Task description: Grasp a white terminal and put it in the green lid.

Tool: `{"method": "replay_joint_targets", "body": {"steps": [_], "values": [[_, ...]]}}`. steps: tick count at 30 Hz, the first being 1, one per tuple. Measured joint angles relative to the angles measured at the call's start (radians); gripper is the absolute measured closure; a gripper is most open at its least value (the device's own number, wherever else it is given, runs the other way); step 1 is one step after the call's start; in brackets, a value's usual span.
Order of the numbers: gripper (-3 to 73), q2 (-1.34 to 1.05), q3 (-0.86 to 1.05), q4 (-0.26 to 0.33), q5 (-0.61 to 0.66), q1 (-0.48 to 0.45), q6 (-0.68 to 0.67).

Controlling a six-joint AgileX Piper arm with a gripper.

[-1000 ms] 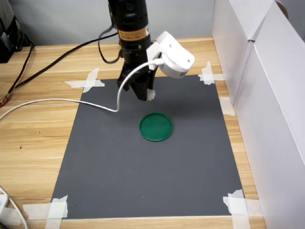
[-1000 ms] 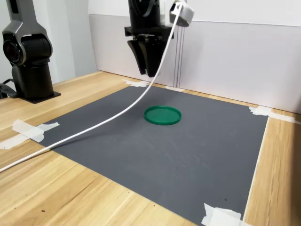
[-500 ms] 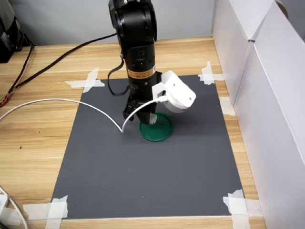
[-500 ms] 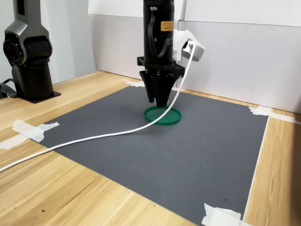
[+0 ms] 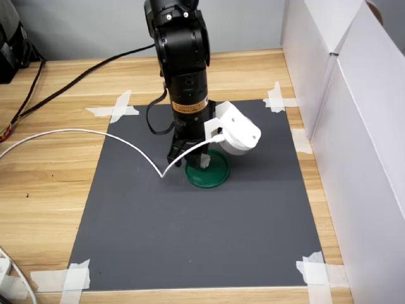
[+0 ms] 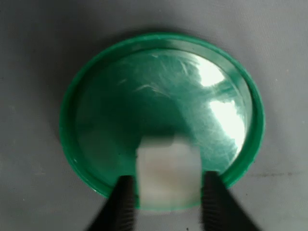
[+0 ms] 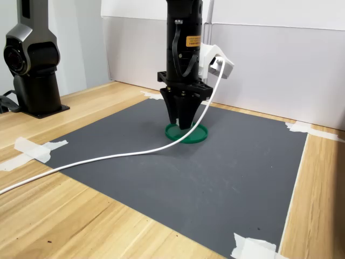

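Grasp done, delivery nearly done. The black two-fingered gripper (image 6: pixel 166 204) is opening around the small white boxy plastic terminal (image 6: pixel 168 175), one dark finger on each side of it, at the lower centre of the wrist view. The block hangs over the flat round dark-green plastic lid (image 6: pixel 161 115), above the floor near the rim rather than mid-disc. Whether the block already touches the lid floor I cannot tell; the wrist view is blurred there.

Left to do, by my reading: lower the last bit if needed, finish letting go, lift clear.

In the first exterior view the lid (image 5: pixel 212 177) sits at frame centre on the dark grey mat (image 5: pixel 190 234), the gripper (image 5: pixel 196 161) standing upright over it. In the second exterior view the fingers reach down to the lid (image 7: pixel 188 135), centre frame.

Around: white cable (image 5: pixel 82 134) trailing from the arm to the left edge of the first exterior view; white masking-tape strips (image 5: pixel 114 109) at mat corners; white box wall (image 5: pixel 354 126) at right; second black arm base (image 7: pixel 35 65) at upper left of the second exterior view. Nothing blocks the release; the cable lies just beside the lid.
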Motion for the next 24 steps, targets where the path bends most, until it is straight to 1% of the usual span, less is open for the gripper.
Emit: {"method": "replay_joint_targets", "body": {"steps": [3,5,8,13,16,19,23,24], "values": [[15.1,0.000,0.000,0.003,0.000,0.000,-0.005],[10.1,0.000,0.000,0.004,-0.001,0.000,-0.007],[7.3,-0.002,0.000,0.004,-0.004,0.000,-0.007],[7.6,-0.054,0.000,0.019,-0.050,0.000,0.008],[11.5,-0.113,0.000,0.038,-0.069,0.000,0.034],[20.0,-0.184,0.000,0.065,-0.075,0.000,0.056],[40.2,-0.283,0.000,0.101,-0.074,0.000,0.072],[46.6,-0.312,0.000,0.114,-0.074,0.000,0.072]]}}
